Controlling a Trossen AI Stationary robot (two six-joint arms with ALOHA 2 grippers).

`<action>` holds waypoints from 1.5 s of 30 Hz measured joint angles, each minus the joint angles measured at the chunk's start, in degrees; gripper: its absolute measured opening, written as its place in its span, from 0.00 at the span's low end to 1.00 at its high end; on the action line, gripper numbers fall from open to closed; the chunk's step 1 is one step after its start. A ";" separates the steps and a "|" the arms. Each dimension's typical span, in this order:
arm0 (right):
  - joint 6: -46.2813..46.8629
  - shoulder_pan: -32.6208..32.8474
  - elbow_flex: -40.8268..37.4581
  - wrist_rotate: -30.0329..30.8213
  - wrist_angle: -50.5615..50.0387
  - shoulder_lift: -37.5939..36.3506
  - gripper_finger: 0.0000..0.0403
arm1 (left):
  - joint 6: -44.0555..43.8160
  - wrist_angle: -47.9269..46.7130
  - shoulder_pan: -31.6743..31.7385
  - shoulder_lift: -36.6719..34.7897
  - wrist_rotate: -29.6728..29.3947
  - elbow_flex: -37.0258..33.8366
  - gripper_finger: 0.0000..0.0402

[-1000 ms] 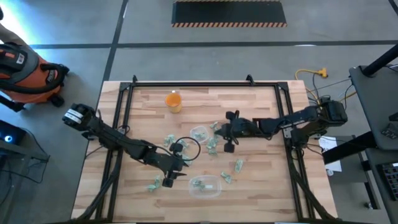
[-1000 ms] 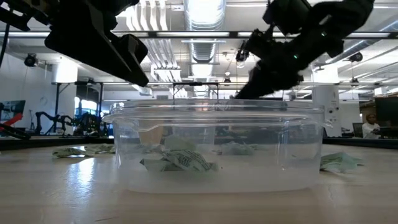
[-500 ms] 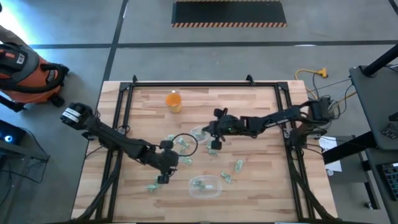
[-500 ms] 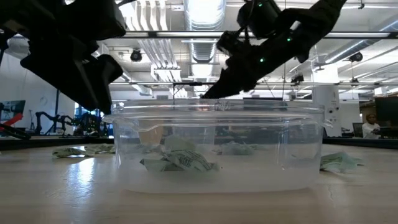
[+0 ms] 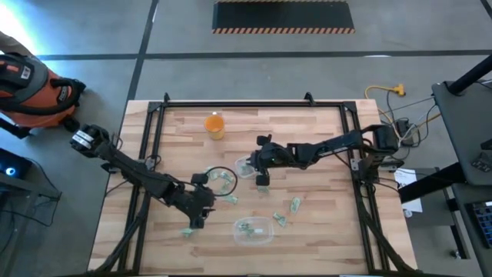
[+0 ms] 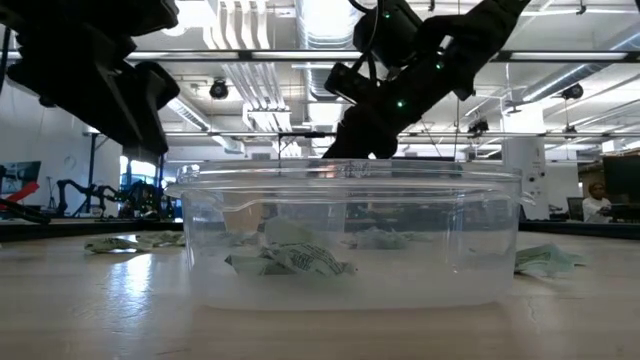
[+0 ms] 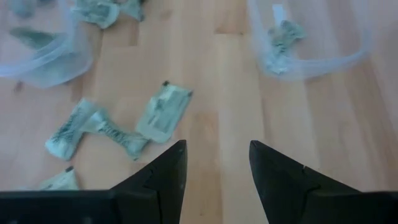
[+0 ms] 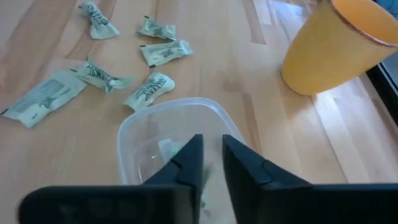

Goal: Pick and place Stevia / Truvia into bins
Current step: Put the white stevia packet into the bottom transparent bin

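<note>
Small pale green-and-white Stevia sachets [image 5: 295,205] lie flat and scattered over the wooden table, with more in front of my left gripper [image 7: 163,112]. The larger clear tub [image 5: 254,229] stands near the table's near edge with a few sachets in it [image 6: 290,258]. The small clear cup [image 5: 244,165] stands mid-table. My right gripper [image 8: 211,152] hovers over that cup [image 8: 130,130], nearly shut, with a pale green sliver below, seen between its fingers. My left gripper [image 7: 214,149] is open above bare wood, left of the tub [image 7: 323,50]. My right gripper comes slanting down from the table's right and is starting to open above a sachet [image 8: 208,171]. Only a thin pale strip of it shows between the two fingers. The fingers themselves hide the rest of it. It lies in the small cup, below the fingers.
An orange cup [image 5: 214,125] stands upright toward the table's far edge, just beyond the small cup [image 8: 336,50]. A black frame runs round the table. A black cable loop [image 5: 223,179] on my left arm hangs above the sachets. Bare wood is free on the table's right half.
My right gripper has travelled toward the table's left, from right of the small cup to over it. My left gripper has drawn back toward the table's left edge, away from the tub. Neither container has moved.
</note>
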 joint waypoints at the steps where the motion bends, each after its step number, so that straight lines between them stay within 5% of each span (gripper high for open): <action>1: 0.15 0.00 0.04 -0.03 -0.16 -0.13 0.16 | -0.18 -0.09 0.00 -0.02 -0.52 0.00 0.39; 11: 0.43 0.78 -0.95 -0.22 -0.59 -2.97 0.35 | -12.75 -15.10 -0.02 0.43 -8.01 0.00 0.39; 24: 0.44 3.38 -4.36 -0.42 -3.31 -7.64 0.28 | -23.34 -16.55 0.37 1.97 -5.53 -4.93 0.39; 39: 1.57 6.19 -9.91 -0.19 -3.52 -18.12 0.22 | -23.48 -7.74 1.85 1.55 -0.76 -10.02 0.39; 45: 3.17 6.38 -11.82 -0.17 -3.74 -21.74 0.20 | -23.25 -4.39 2.86 1.53 2.14 -12.08 0.31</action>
